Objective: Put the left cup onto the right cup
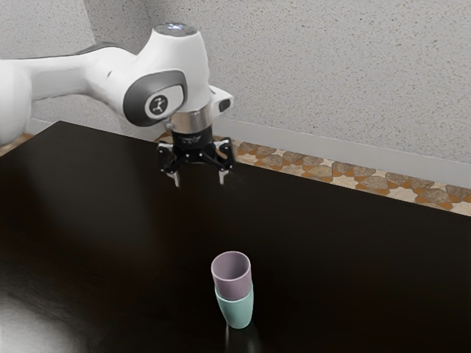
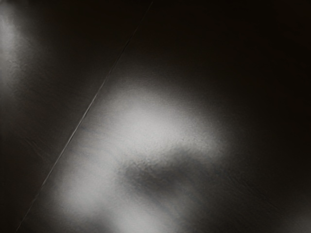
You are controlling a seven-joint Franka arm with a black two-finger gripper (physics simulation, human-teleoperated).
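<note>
A purple cup [image 1: 231, 275] sits nested upright in the mouth of a mint-green cup [image 1: 236, 307], near the front of the dark table [image 1: 88, 220]. My gripper [image 1: 199, 178] hangs open and empty well above the table, up and toward the exterior view's left from the stacked cups. Its two fingertips [image 1: 176, 179] stand wide apart with nothing between them. In the wrist view, the glossy dark tabletop [image 2: 146, 136] shows a pale reflection and a thin seam line.
The table's far edge runs diagonally behind the arm, with patterned floor tiles [image 1: 353, 176] and a speckled grey wall [image 1: 331, 66] beyond it. Bare tabletop lies all around the stacked cups.
</note>
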